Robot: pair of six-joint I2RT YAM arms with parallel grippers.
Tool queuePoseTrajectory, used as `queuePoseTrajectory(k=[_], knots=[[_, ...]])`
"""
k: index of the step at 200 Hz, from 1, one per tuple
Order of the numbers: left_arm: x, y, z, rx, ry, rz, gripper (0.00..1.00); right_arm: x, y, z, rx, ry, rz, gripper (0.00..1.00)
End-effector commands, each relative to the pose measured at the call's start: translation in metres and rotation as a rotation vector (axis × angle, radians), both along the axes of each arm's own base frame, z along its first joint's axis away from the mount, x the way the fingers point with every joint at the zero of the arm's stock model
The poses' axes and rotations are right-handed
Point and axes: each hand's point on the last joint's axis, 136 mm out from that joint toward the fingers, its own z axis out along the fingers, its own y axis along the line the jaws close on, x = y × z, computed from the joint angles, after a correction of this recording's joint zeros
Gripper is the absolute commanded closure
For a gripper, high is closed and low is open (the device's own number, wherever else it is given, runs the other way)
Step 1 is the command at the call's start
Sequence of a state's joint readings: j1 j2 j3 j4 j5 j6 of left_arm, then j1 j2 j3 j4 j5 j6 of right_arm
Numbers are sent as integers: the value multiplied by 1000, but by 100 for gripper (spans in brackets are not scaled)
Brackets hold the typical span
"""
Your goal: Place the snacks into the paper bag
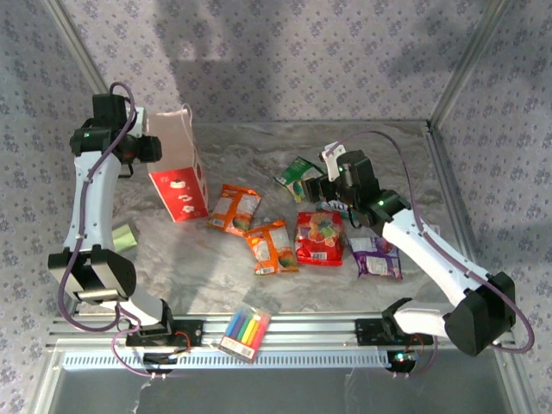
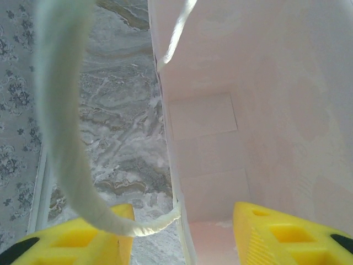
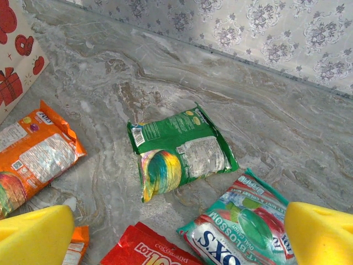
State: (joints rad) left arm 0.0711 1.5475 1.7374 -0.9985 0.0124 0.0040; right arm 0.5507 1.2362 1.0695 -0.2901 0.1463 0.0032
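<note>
At the table's (image 1: 259, 147) far-left, the paper bag (image 1: 177, 168) stands mouth-up with the left gripper (image 2: 183, 212) on its top rim. Jaws apart, straddling the side wall: one finger outside, one inside, wall not pinched. String handle (image 2: 60, 138) loops past the outer finger. Right gripper (image 3: 176, 221) hovers mid-table, jaws wide, holding nothing. All six snacks (image 1: 272, 246) lie on the table outside the bag: green packet (image 3: 179, 152) ahead of the right gripper, teal-white packet (image 3: 242, 229) below it, then orange packets (image 1: 235, 209), red packet (image 1: 319, 237), purple packet (image 1: 375, 256). Marker box (image 1: 244, 332) at the near edge.
</note>
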Motion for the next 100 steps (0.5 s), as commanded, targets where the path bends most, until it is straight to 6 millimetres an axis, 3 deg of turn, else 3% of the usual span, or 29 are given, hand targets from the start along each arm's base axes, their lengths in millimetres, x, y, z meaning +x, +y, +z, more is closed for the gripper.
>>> queuePoseTrajectory(k=[1, 51, 100], knots=[[-4, -2, 1, -38, -8, 35, 50, 1, -1, 7, -18, -17, -5, 0], [6, -2, -17, -54, 9, 46, 55, 4, 0, 7, -31, -21, 2, 0], [17, -3, -26, -40, 38, 12, 77, 6, 0, 5, -33, -17, 1, 0]])
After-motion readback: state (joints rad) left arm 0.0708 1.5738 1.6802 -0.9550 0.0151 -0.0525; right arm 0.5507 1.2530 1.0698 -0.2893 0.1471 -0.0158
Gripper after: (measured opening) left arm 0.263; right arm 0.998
